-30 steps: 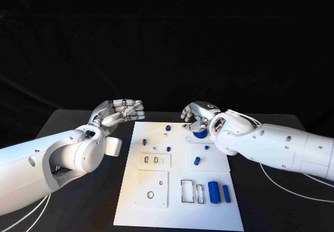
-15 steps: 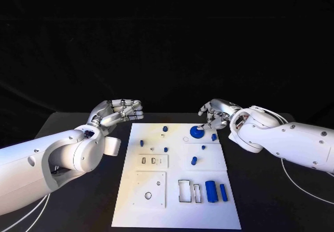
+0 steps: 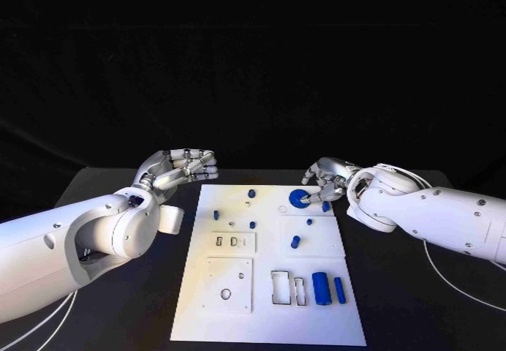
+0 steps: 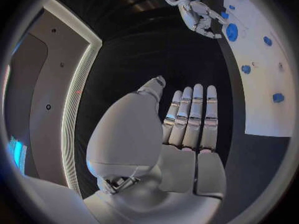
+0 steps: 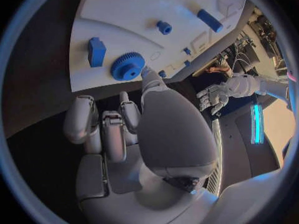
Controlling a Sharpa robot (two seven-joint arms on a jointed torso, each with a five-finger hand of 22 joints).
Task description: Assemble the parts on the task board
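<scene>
The white task board [image 3: 269, 307] lies in the middle of the black table. A blue gear [image 3: 300, 197] lies flat near its far right corner. My right hand [image 3: 329, 178] hovers just right of the gear with most fingers curled in, and one fingertip [image 5: 144, 72] touches the rim of the gear [image 5: 127, 66]. Beside the gear sits a blue block [image 5: 96, 51]. My left hand [image 3: 179, 168] hangs off the board's far left corner. Its fingers [image 4: 190, 114] lie side by side with nothing in them. That wrist view also has my right hand [image 4: 198, 15] by the gear [image 4: 231, 32].
Several small blue pegs [image 3: 253, 194] are scattered on the board's far half. A thick blue cylinder [image 3: 320, 288] and a thin blue bar [image 3: 339, 290] lie near the front right, beside rectangular slots [image 3: 283, 287]. White cables [image 3: 443, 281] run over the table at right.
My right arm has drawn off to the right, uncovering the blue gear, which now lies with only a fingertip on its rim. The left hand has stayed put.
</scene>
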